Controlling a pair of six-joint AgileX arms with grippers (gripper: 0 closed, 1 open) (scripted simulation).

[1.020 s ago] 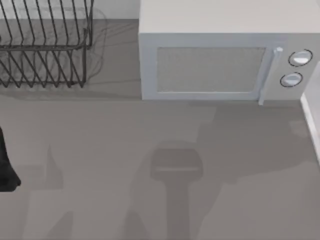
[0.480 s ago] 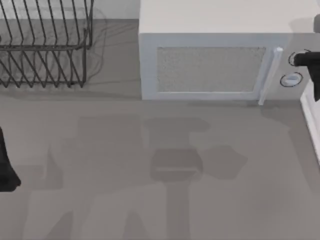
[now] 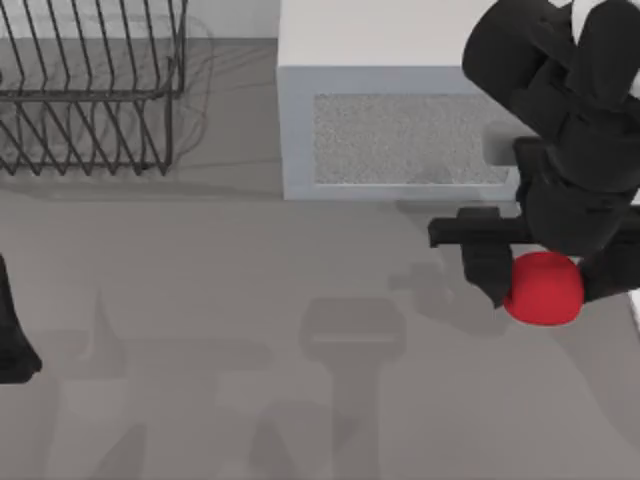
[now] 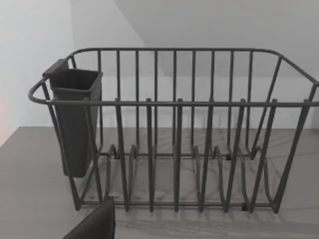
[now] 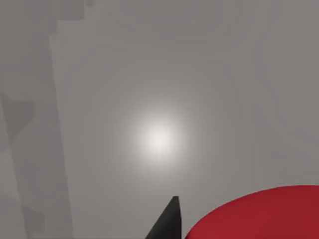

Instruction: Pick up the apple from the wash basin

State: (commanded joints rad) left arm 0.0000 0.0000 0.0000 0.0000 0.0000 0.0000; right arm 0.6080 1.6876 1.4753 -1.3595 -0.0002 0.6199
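From above, my right gripper [image 3: 545,285] sits at the right edge of the frame in front of the microwave [image 3: 400,130], with the apple [image 3: 543,288] directly between its dark fingers [image 3: 487,268]; I judge the jaws closed on it, above the desk [image 3: 250,300]. My left arm is parked at the left edge.

Left wrist: the dish rack [image 4: 174,129].

Right wrist: the apple [image 5: 259,214] fills the lower right corner, beside a fingertip [image 5: 167,221].
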